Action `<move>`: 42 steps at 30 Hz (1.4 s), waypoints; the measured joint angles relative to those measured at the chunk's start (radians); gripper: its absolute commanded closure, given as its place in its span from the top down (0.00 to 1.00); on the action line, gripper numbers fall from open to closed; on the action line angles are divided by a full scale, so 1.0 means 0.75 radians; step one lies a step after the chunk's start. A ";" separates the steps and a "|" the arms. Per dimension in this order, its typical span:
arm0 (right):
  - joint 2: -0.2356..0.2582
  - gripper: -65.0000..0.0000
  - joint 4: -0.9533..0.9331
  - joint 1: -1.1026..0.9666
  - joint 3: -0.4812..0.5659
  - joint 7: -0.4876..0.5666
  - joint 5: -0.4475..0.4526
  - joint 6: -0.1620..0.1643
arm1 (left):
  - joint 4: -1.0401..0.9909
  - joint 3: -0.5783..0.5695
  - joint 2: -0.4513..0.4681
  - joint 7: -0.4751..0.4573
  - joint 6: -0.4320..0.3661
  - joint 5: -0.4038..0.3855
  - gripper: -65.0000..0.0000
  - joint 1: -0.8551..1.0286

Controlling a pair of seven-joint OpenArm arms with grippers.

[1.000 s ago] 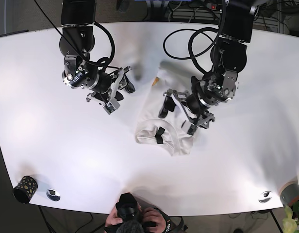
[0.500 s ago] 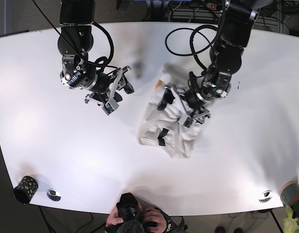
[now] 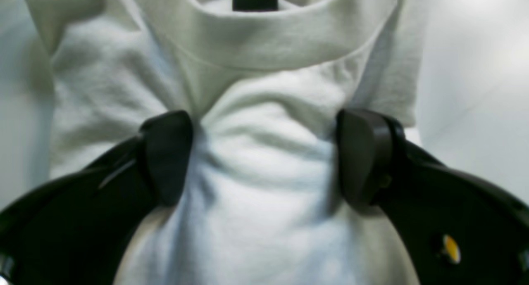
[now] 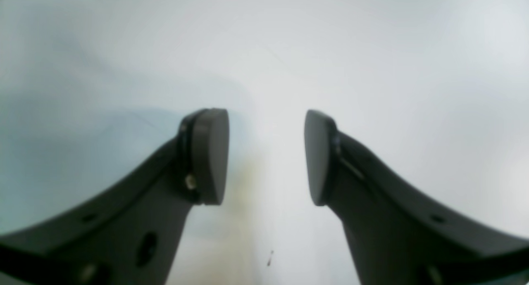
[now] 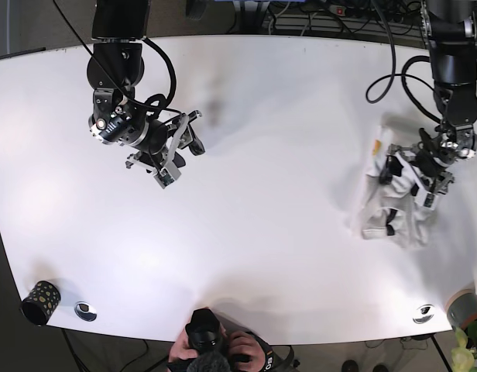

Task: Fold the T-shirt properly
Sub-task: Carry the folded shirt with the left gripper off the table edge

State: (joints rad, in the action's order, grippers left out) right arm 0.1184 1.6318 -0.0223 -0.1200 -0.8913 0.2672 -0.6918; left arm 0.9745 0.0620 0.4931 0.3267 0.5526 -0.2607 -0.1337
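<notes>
The white T-shirt (image 5: 382, 211) lies crumpled in a small heap near the table's right side, with a black neck label (image 5: 389, 228) showing. My left gripper (image 5: 405, 177) sits over its upper part. In the left wrist view the left gripper (image 3: 264, 161) has its fingers (image 3: 167, 157) spread wide, with bunched T-shirt cloth (image 3: 264, 91) between them and the collar just beyond. My right gripper (image 5: 180, 159) hovers over bare table at the left, far from the shirt. In the right wrist view the right gripper (image 4: 266, 157) is open and empty.
The white table (image 5: 262, 256) ends close to the right of the shirt. A dotted black cup (image 5: 39, 302) and a metal disc (image 5: 85, 310) sit at the front left. Another disc (image 5: 423, 314) and a grey cup (image 5: 463, 308) sit at the front right. A person with a camera (image 5: 207, 353) is at the front edge.
My left arm has swung far to the right, and the T-shirt has gone with it from the table's middle to the right side. My right gripper drifted slightly left and up.
</notes>
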 measured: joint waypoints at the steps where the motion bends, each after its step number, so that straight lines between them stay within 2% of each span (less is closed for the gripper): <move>1: -0.001 0.42 0.000 -0.002 -0.001 0.000 0.003 -0.001 | -0.033 0.026 0.030 -0.004 0.013 -0.004 0.78 0.000; 5: -0.002 0.42 0.000 -0.006 -0.001 0.000 0.003 -0.001 | -0.152 0.151 0.145 -0.001 0.033 0.003 0.78 0.023; 8: 0.005 0.42 0.000 -0.010 -0.002 0.000 0.002 -0.001 | -0.255 0.206 0.236 -0.094 0.043 0.022 0.78 0.062; 10: 0.005 0.42 0.012 -0.016 -0.002 -0.004 0.002 -0.001 | -0.317 0.213 0.278 -0.155 0.044 0.021 0.78 0.071; 16: 0.005 0.42 0.136 -0.069 -0.005 -0.002 -0.002 -0.001 | -0.469 0.211 0.383 -0.221 0.053 0.049 0.78 0.070; 25: 0.006 0.42 0.209 -0.101 -0.004 0.002 -0.002 -0.001 | -0.476 0.204 0.462 -0.182 0.043 0.110 0.78 0.080; 29: 0.033 0.42 0.239 -0.137 -0.002 0.036 -0.004 -0.002 | -0.311 0.219 0.464 -0.141 0.042 0.143 0.78 0.120; 33: 0.062 0.42 0.249 -0.174 -0.005 0.187 -0.012 0.000 | -0.101 0.325 0.456 -0.185 0.043 0.110 0.78 0.211; 35: 0.085 0.42 0.250 -0.203 -0.004 0.253 -0.082 -0.005 | -0.006 0.373 0.434 -0.181 0.032 0.119 0.78 0.242; 36: 0.087 0.42 0.249 -0.215 -0.004 0.289 -0.124 0.005 | 0.030 0.390 0.404 -0.175 0.018 0.136 0.78 0.249; 38: 0.088 0.42 0.247 -0.245 -0.004 0.393 -0.221 0.070 | 0.112 0.413 0.325 -0.173 -0.003 0.149 0.78 0.266; 40: 0.085 0.42 0.246 -0.265 -0.004 0.521 -0.275 0.086 | 0.178 0.414 0.247 -0.179 0.030 0.147 0.78 0.270; 42: 0.085 0.42 0.242 -0.288 -0.003 0.630 -0.313 0.121 | 0.236 0.407 0.156 -0.186 0.053 0.138 0.78 0.267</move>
State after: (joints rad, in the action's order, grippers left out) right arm 0.1822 1.8133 -0.2382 -0.1219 -0.4191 0.0322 -0.6010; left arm 1.1515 0.3672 0.6098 0.1871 0.5922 -0.1570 0.0662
